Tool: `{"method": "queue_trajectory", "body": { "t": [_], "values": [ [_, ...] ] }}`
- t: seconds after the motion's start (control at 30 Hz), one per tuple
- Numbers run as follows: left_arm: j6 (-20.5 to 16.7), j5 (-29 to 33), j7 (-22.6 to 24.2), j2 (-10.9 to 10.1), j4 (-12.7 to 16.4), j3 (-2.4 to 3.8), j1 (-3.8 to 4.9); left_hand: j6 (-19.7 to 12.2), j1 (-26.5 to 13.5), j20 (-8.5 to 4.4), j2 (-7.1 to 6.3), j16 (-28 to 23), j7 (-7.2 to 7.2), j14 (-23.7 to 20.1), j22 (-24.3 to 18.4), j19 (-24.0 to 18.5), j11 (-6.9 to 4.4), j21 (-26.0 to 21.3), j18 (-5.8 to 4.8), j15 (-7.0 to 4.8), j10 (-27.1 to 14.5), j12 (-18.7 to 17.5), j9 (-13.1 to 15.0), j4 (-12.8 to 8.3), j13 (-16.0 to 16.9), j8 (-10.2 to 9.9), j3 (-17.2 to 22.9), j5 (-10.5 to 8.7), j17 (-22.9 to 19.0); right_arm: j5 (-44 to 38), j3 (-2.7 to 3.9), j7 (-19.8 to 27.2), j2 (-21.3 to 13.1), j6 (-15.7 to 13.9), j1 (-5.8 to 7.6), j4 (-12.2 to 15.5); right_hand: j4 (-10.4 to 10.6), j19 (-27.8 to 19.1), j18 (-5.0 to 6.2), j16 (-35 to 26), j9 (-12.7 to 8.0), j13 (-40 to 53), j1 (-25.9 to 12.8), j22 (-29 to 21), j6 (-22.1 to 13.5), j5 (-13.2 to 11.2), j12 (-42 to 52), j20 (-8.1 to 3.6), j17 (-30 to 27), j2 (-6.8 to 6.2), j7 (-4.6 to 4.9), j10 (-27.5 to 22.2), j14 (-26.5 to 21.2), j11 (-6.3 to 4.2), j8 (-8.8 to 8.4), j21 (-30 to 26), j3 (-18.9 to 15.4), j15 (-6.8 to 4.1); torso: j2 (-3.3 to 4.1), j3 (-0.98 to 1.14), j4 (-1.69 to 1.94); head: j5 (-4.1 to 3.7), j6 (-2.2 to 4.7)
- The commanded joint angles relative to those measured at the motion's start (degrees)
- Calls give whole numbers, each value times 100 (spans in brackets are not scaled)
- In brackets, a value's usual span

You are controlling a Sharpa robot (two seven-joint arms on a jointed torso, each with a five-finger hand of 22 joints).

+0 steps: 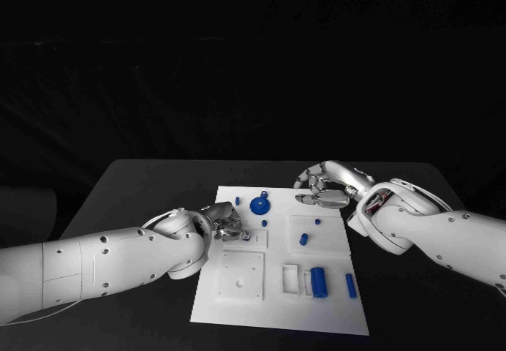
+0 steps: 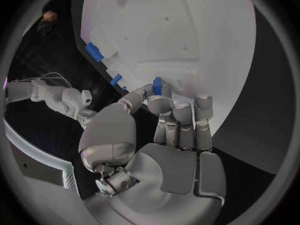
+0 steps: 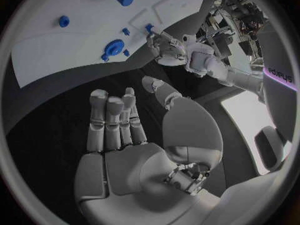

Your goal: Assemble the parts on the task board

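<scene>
Head view: looks down from above and behind the arms onto the black table (image 1: 137, 183), facing forward, far enough to take in the whole task board (image 1: 284, 292) and both forearms.
Left wrist view: sits close behind the left hand (image 2: 165, 130), looking along the palm onto the task board (image 2: 187, 35).
Right wrist view: sits close behind the right hand (image 3: 125, 135), facing across the table (image 3: 56, 100) toward the task board (image 3: 62, 45).
Shared: all three show the task board; the right wrist view also catches the left hand (image 3: 164, 47), seen in the head view at the board's edge (image 1: 224, 223).
</scene>
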Motion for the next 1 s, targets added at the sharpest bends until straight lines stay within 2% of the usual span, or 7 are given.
{"method": "queue_trajectory", "body": {
  "t": [0.03,0.53,1.0],
  "values": [
    [189,68,0,19,32,-12,-21,1029,5,-809,78,34,-465,283,80,23,-158,29,66,-256,-156,34,6,-163,-10,262,133,29,7,-13,3,10,4,83,-2,4,22,-3,210,5,10,8,-22,96,-11,42,-38,32,-6,0,41,-18,-26,-7,38,-29,-5,-1,-1,2,-2,6,-3],
    [219,77,-11,25,-1,-9,-20,1019,-69,-809,146,41,-471,286,80,28,-165,36,71,-254,-163,75,-6,-278,-25,313,187,155,16,-13,3,8,15,97,-2,-8,18,-3,210,7,15,10,-12,99,-2,94,-39,31,-7,5,38,-16,-26,-10,43,-29,-6,-3,-1,4,-8,9,-7],
    [516,210,-59,114,-81,-6,-7,1014,-74,-810,162,44,-474,289,79,30,-168,37,73,-252,-163,87,-10,-316,-30,327,207,172,19,-13,3,-3,27,122,-2,-25,8,-4,210,9,19,13,5,101,5,150,-40,30,-7,9,35,-14,-27,-13,47,-29,-4,-6,-1,5,-7,6,-3]
  ]
}}
